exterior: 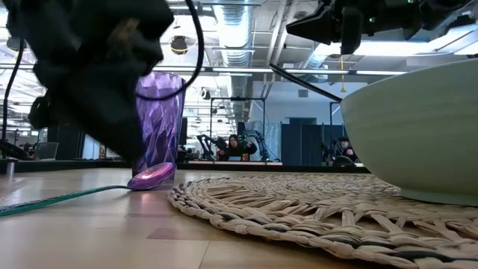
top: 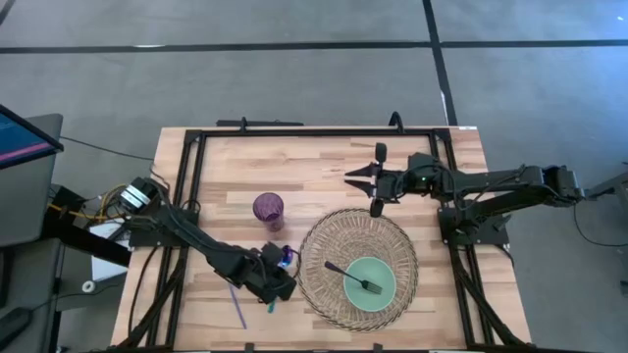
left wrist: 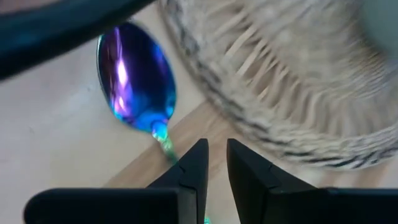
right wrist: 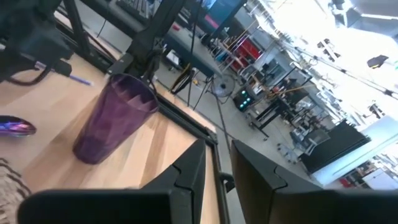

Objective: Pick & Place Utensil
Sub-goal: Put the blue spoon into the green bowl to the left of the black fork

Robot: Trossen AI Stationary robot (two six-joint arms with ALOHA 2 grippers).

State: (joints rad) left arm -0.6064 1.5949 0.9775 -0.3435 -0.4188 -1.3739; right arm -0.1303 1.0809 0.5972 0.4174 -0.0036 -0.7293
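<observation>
1. Looking past our left gripper [left wrist: 212, 163], the jaws sit nearly together, gripping nothing, right at the spoon [left wrist: 138, 78] neck.
2. Spoon lies flat on the table [top: 226, 176], between the purple cup [top: 268, 209] and woven mat [top: 397, 240].
3. We reckon it's light, stiff, slippery metal, so pinch the thin handle.
4. Right gripper [top: 355, 177] waits open, over the table beyond the mat.

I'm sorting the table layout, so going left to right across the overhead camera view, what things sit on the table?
Purple straw → purple cup → woven placemat → green bowl with the black fork in it.
</observation>
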